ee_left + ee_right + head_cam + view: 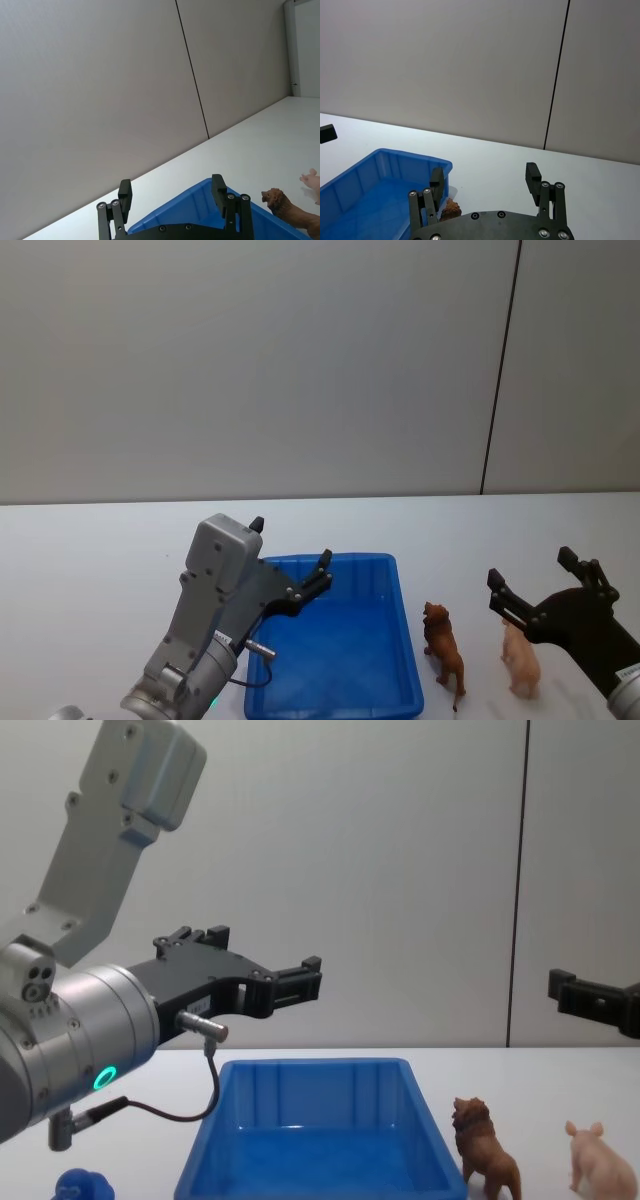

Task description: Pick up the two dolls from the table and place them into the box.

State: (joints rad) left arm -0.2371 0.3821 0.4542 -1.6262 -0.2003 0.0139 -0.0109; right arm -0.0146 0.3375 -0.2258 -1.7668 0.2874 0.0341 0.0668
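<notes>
Nearest, a small blue lump [84, 1187] sits at the chest view's bottom edge, cut off so its shape is unclear. The left gripper [291, 541] hangs raised over the box's [408, 640] left rim, fingers spread wide and holding nothing. It hides the box's far left corner in the head view.

Right of the box, the lion [445, 650] stands upright on the table [100, 560], close to the box wall but apart from it. The pig [522, 665] stands just right of the lion, also upright.

The right gripper [531, 567] hovers above the pig, wide open and empty. Its black frame covers the pig's far end in the head view. In the right wrist view only a brown scrap of the lion shows past the gripper's body. In the chest view that gripper is cut off by the right edge.
</notes>
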